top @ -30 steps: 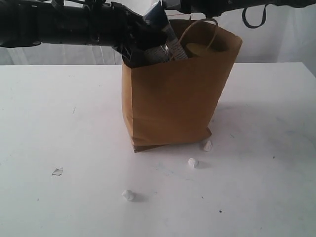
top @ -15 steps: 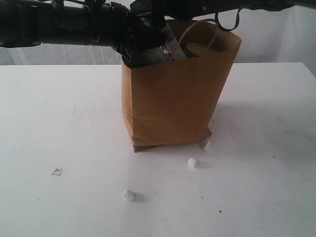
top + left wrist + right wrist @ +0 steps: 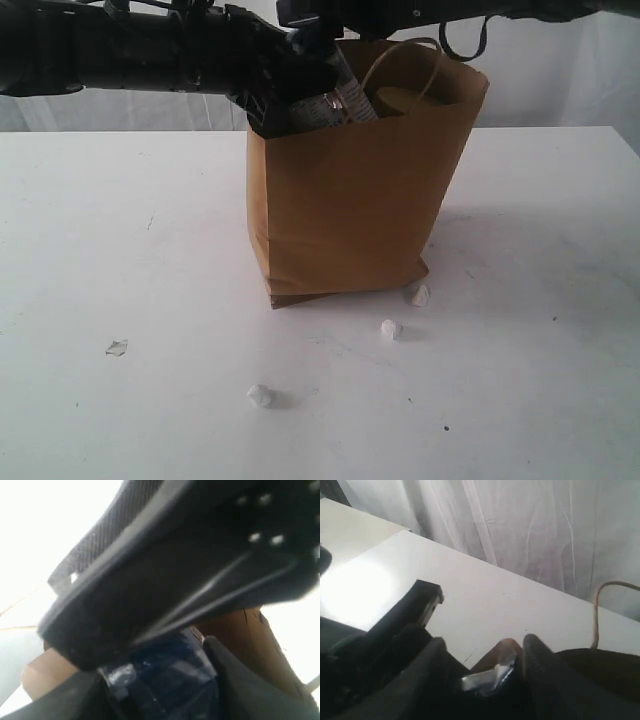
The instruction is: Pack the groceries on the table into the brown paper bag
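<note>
The brown paper bag [image 3: 350, 200] stands upright mid-table. The long blue-white packet [image 3: 343, 95] pokes out of its mouth at the left rim, tilted. My right gripper [image 3: 315, 30] reaches across from the right above the bag and is closing on the packet's top end [image 3: 487, 680]. My left gripper [image 3: 275, 105] sits at the bag's left rim with its fingers apart, and the packet [image 3: 170, 675] lies between them. No other groceries show on the table [image 3: 120, 250].
Three white crumpled scraps [image 3: 259, 396] [image 3: 390, 328] [image 3: 418, 294] lie in front of the bag, and a small clear scrap [image 3: 116, 347] lies at the left. A paper-cord handle [image 3: 405, 60] arches over the bag's mouth. A white curtain hangs behind.
My right arm moved to the left at the packet, which still sits about as high in the bag. The right fingers have narrowed. The left arm has not moved.
</note>
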Tool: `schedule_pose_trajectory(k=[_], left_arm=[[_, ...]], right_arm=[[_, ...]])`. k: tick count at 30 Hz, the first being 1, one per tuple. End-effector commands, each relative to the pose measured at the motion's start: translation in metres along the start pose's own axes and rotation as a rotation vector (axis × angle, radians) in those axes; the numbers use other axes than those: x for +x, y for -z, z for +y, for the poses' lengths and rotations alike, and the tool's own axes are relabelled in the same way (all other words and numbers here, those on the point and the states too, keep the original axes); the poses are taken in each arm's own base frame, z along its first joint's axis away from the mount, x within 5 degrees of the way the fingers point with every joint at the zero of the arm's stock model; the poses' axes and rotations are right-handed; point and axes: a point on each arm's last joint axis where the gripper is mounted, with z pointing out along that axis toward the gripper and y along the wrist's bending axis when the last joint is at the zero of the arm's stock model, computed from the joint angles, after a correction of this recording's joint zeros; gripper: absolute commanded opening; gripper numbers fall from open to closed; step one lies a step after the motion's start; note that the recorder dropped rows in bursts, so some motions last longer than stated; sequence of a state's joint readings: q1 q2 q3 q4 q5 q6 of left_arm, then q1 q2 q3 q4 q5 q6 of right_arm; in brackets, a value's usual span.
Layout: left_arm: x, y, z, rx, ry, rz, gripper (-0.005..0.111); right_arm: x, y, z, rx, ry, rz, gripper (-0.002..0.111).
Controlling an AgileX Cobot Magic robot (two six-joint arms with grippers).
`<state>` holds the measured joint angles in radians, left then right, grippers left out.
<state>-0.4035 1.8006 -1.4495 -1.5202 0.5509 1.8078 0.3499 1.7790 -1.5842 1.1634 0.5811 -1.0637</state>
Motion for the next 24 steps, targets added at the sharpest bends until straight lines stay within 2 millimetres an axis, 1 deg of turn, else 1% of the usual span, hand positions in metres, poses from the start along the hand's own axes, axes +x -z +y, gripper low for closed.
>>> schedule_pose_trajectory(k=[1,2,3,11,13,16,19,20,22,23,24], left_arm=[[0.003,-0.002,0.000,0.003,0.003,0.007,0.053],[0.002,-0.001,0.000,0.002,0.002,0.006,0.053],[0.002,-0.001,0.000,0.002,0.002,0.006,0.053],[0.002,0.001,0.006,-0.062,0.000,0.027,0.053],[-0.001,0.003,0.007,-0.088,0.015,0.028,0.053],[-0.012,0.010,0.005,-0.097,0.035,0.006,0.053],[-0.021,0.014,0.001,-0.067,0.022,-0.021,0.053],[-0.023,0.015,-0.001,-0.055,0.019,-0.028,0.055],[-0.025,0.016,-0.002,-0.046,0.014,-0.035,0.063],[-0.025,0.016,-0.002,-0.047,0.015,-0.036,0.071],[-0.025,0.016,-0.002,-0.047,0.015,-0.036,0.077]], right_arm=[[-0.003,0.002,-0.003,0.036,0.012,-0.024,0.013],[-0.005,0.003,-0.003,0.043,0.013,-0.030,0.005],[-0.006,0.004,-0.002,0.047,0.015,-0.036,0.000],[-0.018,0.014,-0.005,0.132,0.031,-0.105,0.000],[-0.020,0.016,-0.005,0.148,0.043,-0.112,0.000],[-0.020,0.016,-0.005,0.147,0.045,-0.110,0.000],[-0.020,0.016,-0.005,0.146,0.049,-0.107,0.000],[-0.020,0.016,-0.005,0.146,0.049,-0.107,0.000],[-0.019,0.016,-0.005,0.145,0.048,-0.106,0.000],[-0.019,0.016,-0.004,0.138,0.049,-0.102,0.000],[-0.019,0.016,-0.004,0.135,0.046,-0.101,0.000]])
